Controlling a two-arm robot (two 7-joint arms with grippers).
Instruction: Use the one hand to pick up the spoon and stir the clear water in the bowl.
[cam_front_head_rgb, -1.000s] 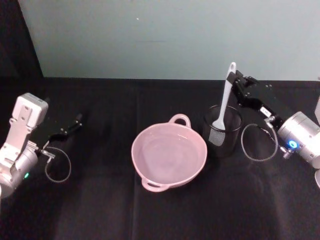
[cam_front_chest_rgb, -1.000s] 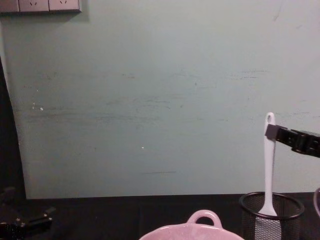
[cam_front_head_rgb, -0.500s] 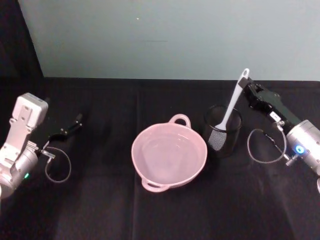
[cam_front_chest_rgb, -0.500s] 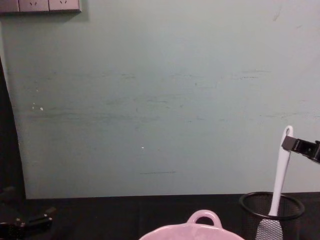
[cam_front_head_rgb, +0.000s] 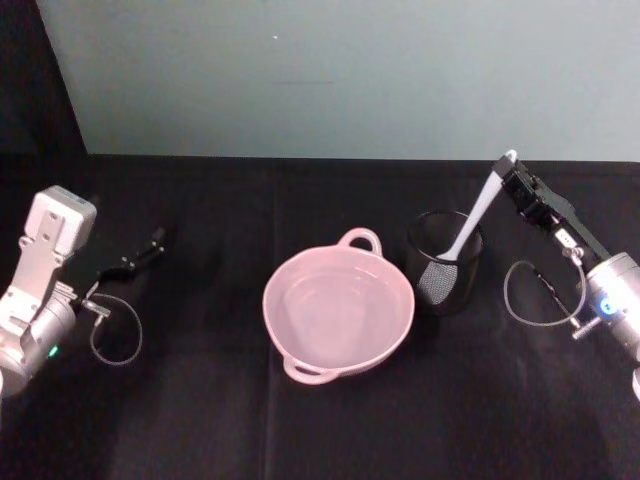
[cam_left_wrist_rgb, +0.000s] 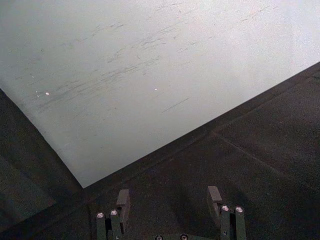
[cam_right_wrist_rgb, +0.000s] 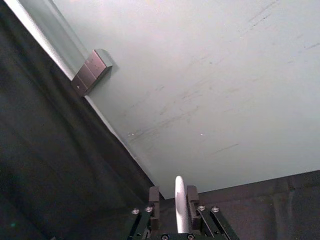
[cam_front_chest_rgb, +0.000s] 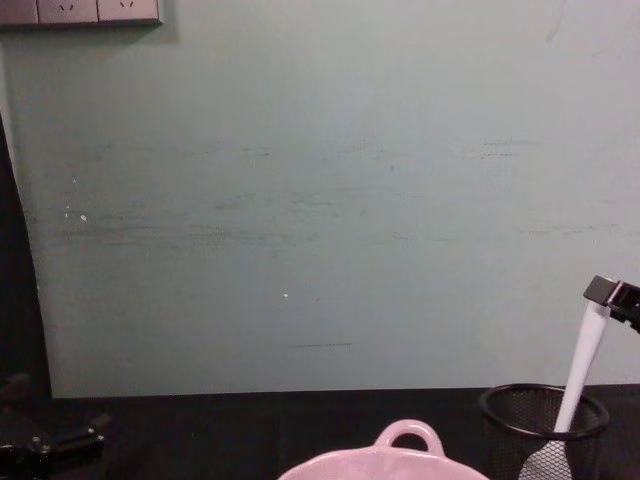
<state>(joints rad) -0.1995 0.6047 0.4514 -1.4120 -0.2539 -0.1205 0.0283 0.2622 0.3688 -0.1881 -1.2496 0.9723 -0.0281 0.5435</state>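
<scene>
The right gripper (cam_front_head_rgb: 513, 172) is opening around the spoon (cam_front_head_rgb: 468, 222) at its handle tip, head down in the mesh cup (cam_front_head_rgb: 445, 262); the bowl (cam_front_head_rgb: 338, 310) is sitting just leftward.

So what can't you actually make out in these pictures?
- Spoon head: in the head and chest views, veiled by the wall of the black mesh cup.
- Bowl: cut off by the chest view's bottom edge; the head view shows no plain water line.
- Right pincer: opening around the spoon handle; its jaws hide the handle's hole.
- Left pincer: open, parked at the table's left; a small dark shape in the chest view.
</scene>
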